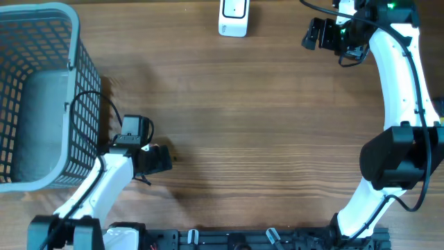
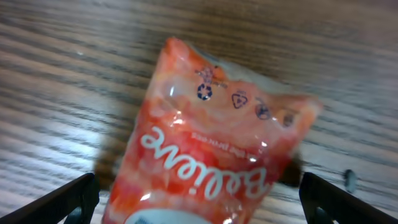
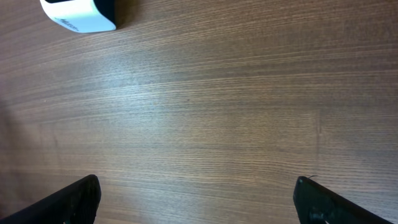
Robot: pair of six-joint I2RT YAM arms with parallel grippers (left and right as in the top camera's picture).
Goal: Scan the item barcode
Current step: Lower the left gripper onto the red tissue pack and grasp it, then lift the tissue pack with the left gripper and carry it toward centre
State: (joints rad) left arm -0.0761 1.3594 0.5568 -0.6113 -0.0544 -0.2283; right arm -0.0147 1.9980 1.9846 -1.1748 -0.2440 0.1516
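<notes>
As the brown wooden counter (image 1: 263,139) is smooth and the glossy orange-red plastic pouch (image 2: 211,149) on it slick, the pouch could be skidded aside at closing — it is flanked, ungripped, by the wide-spread left pincer (image 2: 199,190). The right pincer (image 3: 196,196) is likewise spread, empty. No barcode is seen — the pouch's lower end is cropped.

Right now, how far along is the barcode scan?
Done: the left gripper is lined up over the orange pouch, which lies on the table. In hand: nothing gripped; its jaws stand open either side of the pouch. Left: grip, lift, carry to the white scanner at the far edge, and show a barcode, none visible here. The right gripper hangs open over the table.
</notes>
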